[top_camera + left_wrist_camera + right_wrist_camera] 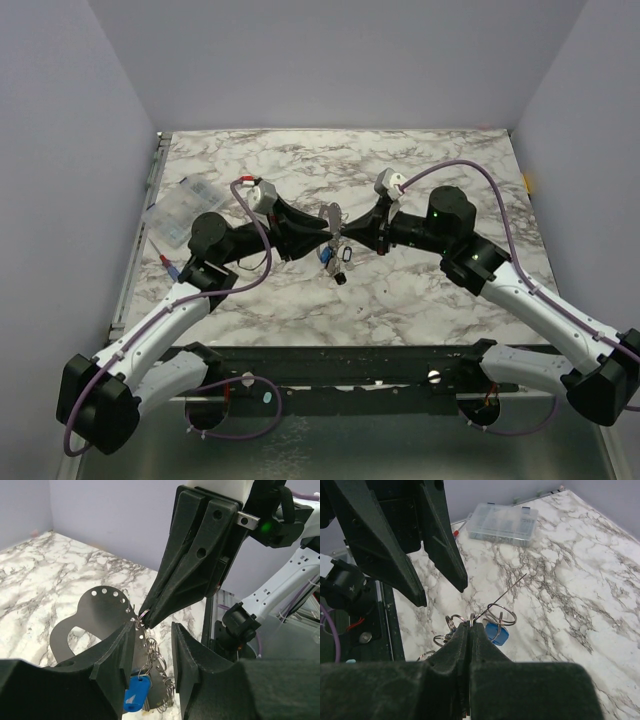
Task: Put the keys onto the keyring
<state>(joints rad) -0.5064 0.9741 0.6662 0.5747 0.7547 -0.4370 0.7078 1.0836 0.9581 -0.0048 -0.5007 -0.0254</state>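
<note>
**A:** Keyring (142,619) first. Where do we have it?

**B:** Mid-table, held up over the marble. We see a thin wire loop nipped at the very tips of the right gripper (146,616). Its fingers are pressed together on it, no gap showing.

**A:** And the keys (326,256)?

**B:** Hanging in a bunch under that pinch, strung with several more small wire rings (156,654). We pick out a blue key head (135,694) lowest in the left wrist view. From above, a dark key head (340,278) dangles at the bottom of the bunch. How each key links to the loop we cannot tell, because the wires overlap.

**A:** Left gripper (442,594)?

**B:** Spread. Its two fingers stand just left of the hanging bunch, meeting the right gripper nose to nose. Whether a finger touches the rings we cannot tell. We see nothing pinched between them.

**A:** Anything close by?

**B:** A dark flat shape (95,612) with a row of small holes, behind one of the left gripper's fingers. We cannot tell what it is.

**A:** Further out?

**B:** Marble table (420,170) beneath it all. A clear compartment box (185,208) lies at the table's left side, beside the left arm and apart from the keys. Purple cables (470,165) loop over both arms.
</note>
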